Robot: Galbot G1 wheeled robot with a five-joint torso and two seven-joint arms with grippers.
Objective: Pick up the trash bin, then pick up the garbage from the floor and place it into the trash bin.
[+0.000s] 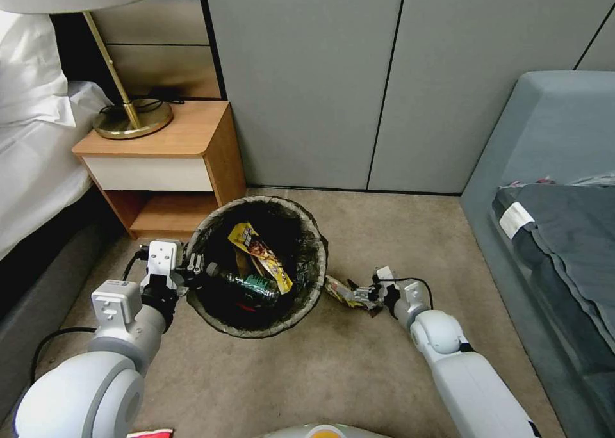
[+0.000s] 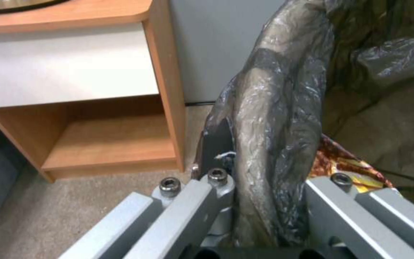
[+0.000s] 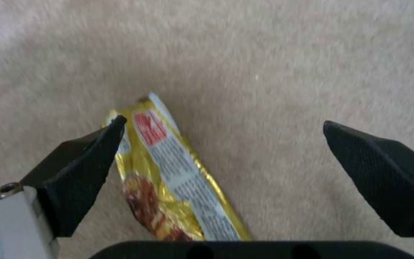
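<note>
Right gripper (image 3: 221, 144) hangs open over a yellow foil snack wrapper (image 3: 178, 180) on the carpet; left gripper (image 2: 260, 187) clamps the round bag-lined trash bin's (image 1: 256, 265) rim. Bottle and wrapper already binned.

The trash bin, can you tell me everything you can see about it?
The trash bin is small and round, lined with a dark, crinkly plastic bag folded over its rim. It stands upright on the carpet beside the nightstand. Inside lie a yellow wrapper and a clear bottle with a green label. The left hand is clamped on its rim. The right hand hangs open over another wrapper nearby.
</note>
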